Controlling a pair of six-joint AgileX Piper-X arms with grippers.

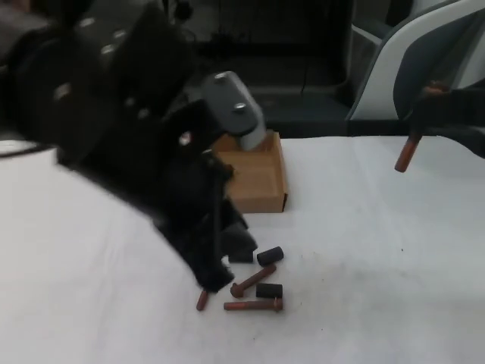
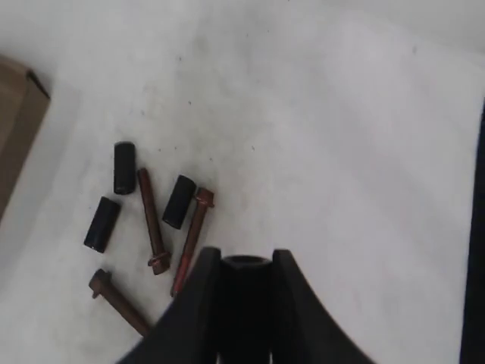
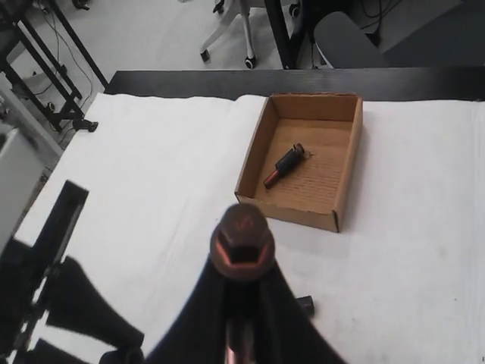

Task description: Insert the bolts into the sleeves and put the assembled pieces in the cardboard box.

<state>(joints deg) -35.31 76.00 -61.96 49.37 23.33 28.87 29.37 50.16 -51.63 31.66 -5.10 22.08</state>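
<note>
My left gripper (image 2: 246, 267) is shut on a black sleeve (image 2: 245, 303) and hangs well above the white cloth (image 1: 364, 250), right beside a loose pile. In that pile lie three black sleeves (image 2: 123, 167) and three rust-red bolts (image 2: 151, 220); the high view shows them as sleeves (image 1: 269, 255) and bolts (image 1: 254, 305) next to the left gripper (image 1: 216, 279). Far to the right and raised, my right gripper (image 3: 242, 292) is shut on a bolt (image 3: 242, 243), which hangs head-up (image 1: 407, 152). The cardboard box (image 3: 284, 211) holds one assembled piece (image 3: 284, 165).
The box (image 1: 254, 201) stands behind the pile, partly hidden by the left arm (image 1: 129, 114). A dark bench edge (image 3: 303, 73) runs behind the cloth, with chairs beyond it. Bare cloth stretches across the right half of the bench.
</note>
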